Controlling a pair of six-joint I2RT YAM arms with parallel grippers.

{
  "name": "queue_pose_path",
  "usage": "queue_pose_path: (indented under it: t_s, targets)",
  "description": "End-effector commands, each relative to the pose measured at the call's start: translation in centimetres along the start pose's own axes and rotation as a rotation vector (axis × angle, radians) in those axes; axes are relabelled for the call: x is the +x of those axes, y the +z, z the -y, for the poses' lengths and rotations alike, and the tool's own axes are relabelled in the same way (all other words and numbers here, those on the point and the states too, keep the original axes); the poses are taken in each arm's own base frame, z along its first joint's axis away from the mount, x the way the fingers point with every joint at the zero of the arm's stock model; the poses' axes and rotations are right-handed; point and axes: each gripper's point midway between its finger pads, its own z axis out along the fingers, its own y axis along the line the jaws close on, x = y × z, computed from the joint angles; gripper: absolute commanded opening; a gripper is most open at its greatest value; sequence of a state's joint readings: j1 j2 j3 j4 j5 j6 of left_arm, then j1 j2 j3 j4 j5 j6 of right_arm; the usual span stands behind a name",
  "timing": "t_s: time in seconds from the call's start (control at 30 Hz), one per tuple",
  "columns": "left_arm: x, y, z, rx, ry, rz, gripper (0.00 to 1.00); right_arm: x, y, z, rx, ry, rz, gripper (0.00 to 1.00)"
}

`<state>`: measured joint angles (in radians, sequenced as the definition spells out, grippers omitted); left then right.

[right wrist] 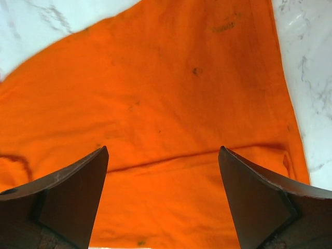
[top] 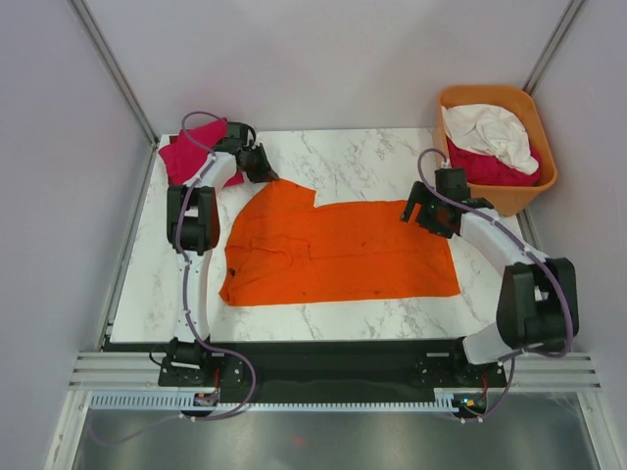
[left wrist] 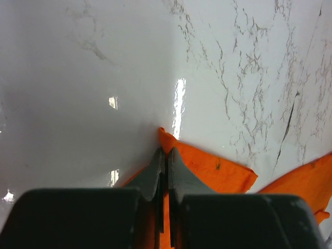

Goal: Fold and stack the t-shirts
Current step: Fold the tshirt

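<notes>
Pinching shut, left gripper (left wrist: 166, 154) grips the orange t-shirt (top: 343, 250), flat mid-table, at its 11 o'clock corner. Right gripper (right wrist: 163, 150) hovers open over its 2 o'clock edge. Folding looks barely begun. The magenta t-shirt (top: 184, 157) lies at 10 o'clock, and the white t-shirt (top: 490, 132) and crimson t-shirt (top: 490, 169) wait in the tub (top: 545, 181).

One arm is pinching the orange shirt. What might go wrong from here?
The left jaws are shut on only the corner of the orange t-shirt, so it may slip free when lifted. The right jaws stand open over the cloth, so a one-sided pull could drag and crease it. The magenta t-shirt beside the left arm might get swept.
</notes>
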<state>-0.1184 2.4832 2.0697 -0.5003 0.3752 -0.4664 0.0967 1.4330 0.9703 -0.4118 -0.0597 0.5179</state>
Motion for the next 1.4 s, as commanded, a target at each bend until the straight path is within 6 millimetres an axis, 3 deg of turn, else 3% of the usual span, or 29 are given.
queue_pose_path:
  t_s: [0.0,0.03,0.07,0.13,0.17,0.27,0.4,0.53,0.67,0.97,1.1,1.23,1.37]
  targets:
    - [-0.9,-2.1,1.4,0.003,0.022,0.021,0.02,-3.2,2.1,0.5,0.148,-0.077,0.081,0.95]
    - [-1.5,-3.1,2.1,0.01,0.036,0.04,0.02,-3.0,3.4,1.1,0.185,-0.083,0.06,0.93]
    - [-1.6,-3.6,2.1,0.006,0.037,0.044,0.02,-4.9,3.5,1.3,0.229,-0.087,0.108,0.92]
    - [-1.9,-5.1,2.9,0.008,0.044,0.063,0.02,-5.4,4.9,2.2,0.294,-0.097,0.105,0.85]
    - [-2.1,-5.7,3.1,0.006,0.048,0.073,0.02,-6.5,5.0,1.8,0.297,-0.1,0.126,0.83]
    - [-1.8,-6.9,3.3,-0.009,0.051,0.083,0.02,-7.6,6.7,1.7,0.322,-0.097,0.131,0.77]
    - [-1.8,-7.9,3.6,-0.009,0.052,0.091,0.02,-8.3,8.7,3.1,0.423,-0.121,0.14,0.72]
    - [-1.6,-9.1,3.6,-0.027,0.049,0.104,0.02,-9.5,8.2,5.5,0.63,-0.209,0.203,0.72]
    - [-0.9,-10.3,2.0,-0.112,0.023,0.127,0.02,-10.2,8.3,5.9,0.717,-0.251,0.233,0.76]
    - [-1.4,-13.2,1.3,-0.187,0.041,0.197,0.02,-9.7,12.2,8.0,0.668,-0.169,0.152,0.8]
    - [-1.8,-13.7,1.4,-0.189,0.057,0.209,0.02,-8.7,14.7,8.1,0.516,-0.054,0.088,0.76]
    - [-1.8,-13.7,1.4,-0.185,0.059,0.207,0.02,-8.6,15.2,8.8,0.48,0.012,0.085,0.68]
    - [-1.6,-13.3,1.4,-0.177,0.054,0.195,0.02,-7.9,15.3,8.6,0.456,0.029,0.073,0.49]
